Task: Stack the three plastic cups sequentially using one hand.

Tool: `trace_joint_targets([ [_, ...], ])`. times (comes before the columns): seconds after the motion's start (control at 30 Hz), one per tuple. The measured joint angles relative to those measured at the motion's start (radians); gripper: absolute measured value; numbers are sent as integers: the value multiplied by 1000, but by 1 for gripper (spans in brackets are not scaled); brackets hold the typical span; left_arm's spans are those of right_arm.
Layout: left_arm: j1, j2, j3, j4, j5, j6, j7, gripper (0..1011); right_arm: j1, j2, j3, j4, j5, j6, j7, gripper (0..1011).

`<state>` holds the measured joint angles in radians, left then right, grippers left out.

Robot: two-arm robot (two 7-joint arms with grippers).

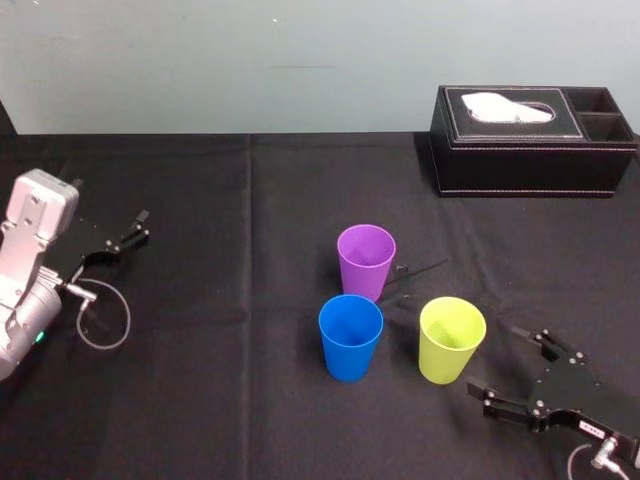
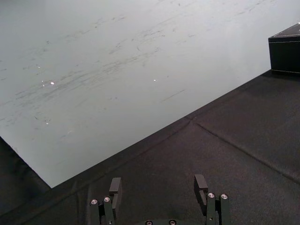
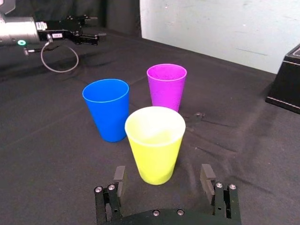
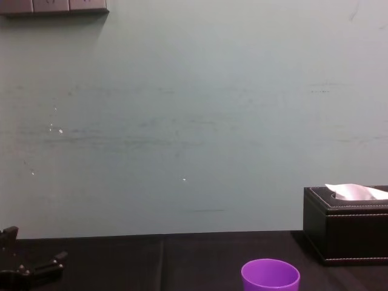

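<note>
Three plastic cups stand upright and mouth-up on the black-covered desk (image 1: 200, 400), each on its own, none nested in another. Taking the yellow-green cup (image 1: 451, 340) as the mark: the blue cup (image 1: 350, 337) stands near it on its left, at about the same depth, with a gap between them. The purple cup (image 1: 366, 262) stands farther back and to the left of the yellow-green cup, also apart from it and just behind the blue one.

The right gripper (image 1: 500, 360) lies low over the desk just beside the yellow-green cup, on its near right side. Its fingers are spread wide and grasp nothing. In the right wrist view the yellow-green cup stands just ahead of the gap between them, not inside it.

The left gripper (image 1: 145, 226) sits far to the left of the yellow-green cup, well apart from all three cups, fingers spread and empty. A black tissue box (image 1: 530, 150) stands well behind the yellow-green cup and a little to its right, against the wall
</note>
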<state>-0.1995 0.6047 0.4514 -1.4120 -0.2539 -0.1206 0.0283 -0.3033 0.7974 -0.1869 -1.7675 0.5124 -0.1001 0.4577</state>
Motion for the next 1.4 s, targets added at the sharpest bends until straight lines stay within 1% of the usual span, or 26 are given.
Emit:
trace_joint_targets([
  [0.13,0,0,0,0,0,0,0,1011,25,-15,-13,11,-25,14,10,1003],
  [0.23,0,0,0,0,0,0,0,1011,37,-24,-17,16,-33,20,16,1003],
  [0.53,0,0,0,0,0,0,0,1011,99,-79,-35,55,-50,49,41,1003],
  [0.57,0,0,0,0,0,0,0,1011,99,-79,-35,55,-50,49,41,1003],
  [0.73,0,0,0,0,0,0,0,1011,136,-101,-51,76,-66,59,55,1003],
  [1.17,0,0,0,0,0,0,0,1011,200,-136,-87,119,-84,71,71,1003],
  [1.4,0,0,0,0,0,0,0,1011,217,-147,-98,124,-85,72,76,1003],
])
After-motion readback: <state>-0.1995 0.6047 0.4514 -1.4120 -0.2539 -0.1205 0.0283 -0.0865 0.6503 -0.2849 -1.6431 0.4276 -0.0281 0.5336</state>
